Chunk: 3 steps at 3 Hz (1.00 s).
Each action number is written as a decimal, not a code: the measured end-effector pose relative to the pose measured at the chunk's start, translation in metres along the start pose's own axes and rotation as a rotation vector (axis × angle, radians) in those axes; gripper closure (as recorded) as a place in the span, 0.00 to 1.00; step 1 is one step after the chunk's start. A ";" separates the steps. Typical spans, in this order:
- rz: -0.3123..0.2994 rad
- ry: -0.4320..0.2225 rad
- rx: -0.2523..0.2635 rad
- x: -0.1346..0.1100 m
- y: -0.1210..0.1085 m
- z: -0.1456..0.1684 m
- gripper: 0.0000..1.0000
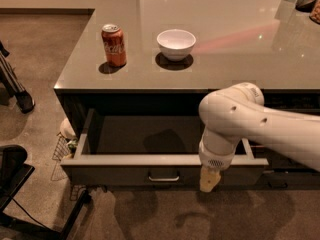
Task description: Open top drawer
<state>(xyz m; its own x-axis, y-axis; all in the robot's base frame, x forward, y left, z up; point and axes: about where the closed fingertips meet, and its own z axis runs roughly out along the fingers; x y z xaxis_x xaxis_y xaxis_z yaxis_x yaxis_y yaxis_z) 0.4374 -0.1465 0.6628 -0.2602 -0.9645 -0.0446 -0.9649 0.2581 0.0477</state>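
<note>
The top drawer (120, 172) stands pulled out from under the grey counter. Its dark front carries a small metal bar pull (163, 176) at centre, and its pale grey inside (140, 134) shows nothing lying in it. My white arm reaches in from the right over the drawer's right part. My gripper (209, 179) hangs down in front of the drawer front, to the right of the pull and apart from it. Only its pale yellowish tip shows below the wrist.
A red soda can (114, 45) and a white bowl (176, 43) stand on the countertop (240, 59) above the drawer. A wire basket (62, 146) sits on the floor left of the drawer. A black chair base (15, 184) is at the lower left.
</note>
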 end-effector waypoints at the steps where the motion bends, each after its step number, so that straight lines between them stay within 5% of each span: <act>1: 0.057 0.046 0.012 -0.001 0.035 -0.016 0.67; 2: 0.139 0.101 0.021 0.004 0.076 -0.034 0.90; 3: 0.242 0.143 0.029 0.013 0.117 -0.052 1.00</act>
<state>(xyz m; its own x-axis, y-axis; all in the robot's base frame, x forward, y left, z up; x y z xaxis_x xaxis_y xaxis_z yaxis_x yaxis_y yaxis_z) 0.3232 -0.1322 0.7199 -0.4775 -0.8722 0.1058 -0.8765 0.4812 0.0116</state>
